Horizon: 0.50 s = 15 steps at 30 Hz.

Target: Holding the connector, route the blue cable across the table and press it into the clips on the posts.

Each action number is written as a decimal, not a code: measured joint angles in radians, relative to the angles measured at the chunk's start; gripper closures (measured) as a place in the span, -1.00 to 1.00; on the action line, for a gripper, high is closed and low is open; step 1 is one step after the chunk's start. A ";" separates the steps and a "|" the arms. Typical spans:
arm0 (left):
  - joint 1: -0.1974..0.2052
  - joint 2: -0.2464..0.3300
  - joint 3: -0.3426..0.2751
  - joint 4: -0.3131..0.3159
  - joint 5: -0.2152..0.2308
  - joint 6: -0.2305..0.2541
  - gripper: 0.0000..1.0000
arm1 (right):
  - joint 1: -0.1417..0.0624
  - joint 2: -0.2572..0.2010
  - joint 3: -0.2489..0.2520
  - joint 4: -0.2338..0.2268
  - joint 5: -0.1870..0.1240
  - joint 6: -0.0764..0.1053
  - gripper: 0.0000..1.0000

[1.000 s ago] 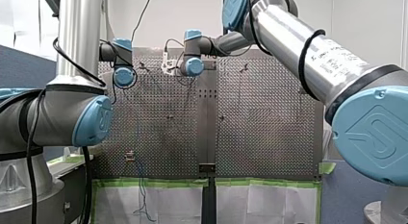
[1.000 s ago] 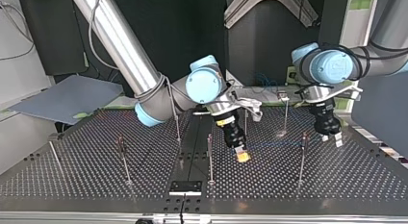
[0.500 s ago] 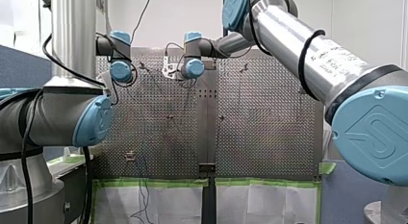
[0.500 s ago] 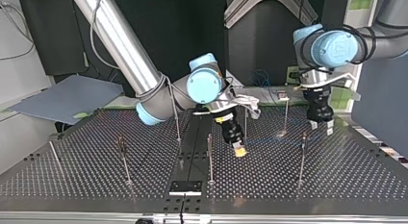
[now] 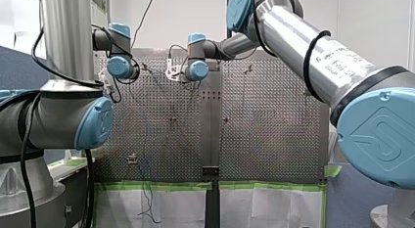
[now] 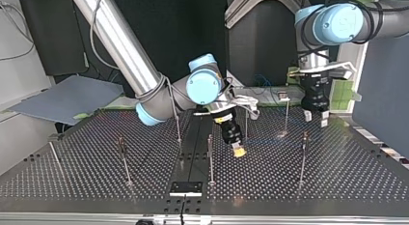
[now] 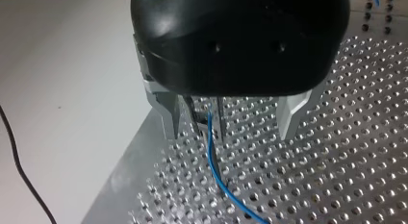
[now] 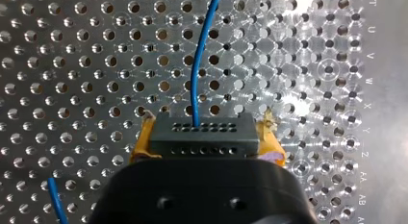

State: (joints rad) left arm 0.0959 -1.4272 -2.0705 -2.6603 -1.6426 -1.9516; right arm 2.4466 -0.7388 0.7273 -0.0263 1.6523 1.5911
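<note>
In the top view my right claw holds the connector mid-table — my left claw hangs rightward.

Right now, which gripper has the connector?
My right gripper: its yellow pads clamp the dark connector, the blue cable running out ahead. My left gripper stands open, gripping nothing.

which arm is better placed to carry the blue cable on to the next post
Right. My right gripper is shut on the connector, the blue cable leaving it; my left gripper is open, gripping nothing.
</note>
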 joint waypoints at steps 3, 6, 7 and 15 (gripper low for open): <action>-0.007 0.012 -0.006 0.000 0.000 0.025 -1.00 | 0.000 0.000 0.001 0.001 0.000 0.000 1.00; -0.014 0.014 -0.007 0.000 0.001 0.049 -1.00 | 0.000 0.000 0.002 0.001 0.000 0.000 1.00; -0.019 0.013 -0.007 0.000 0.002 0.058 -1.00 | -0.001 0.000 0.002 0.001 0.000 0.000 1.00; -0.051 -0.015 -0.006 0.022 0.019 0.125 -1.00 | -0.001 0.000 0.002 0.005 0.000 -0.001 1.00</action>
State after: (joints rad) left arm 0.0448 -1.4422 -2.0765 -2.6387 -1.6238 -1.8266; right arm 2.4460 -0.7387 0.7291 -0.0210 1.6523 1.5900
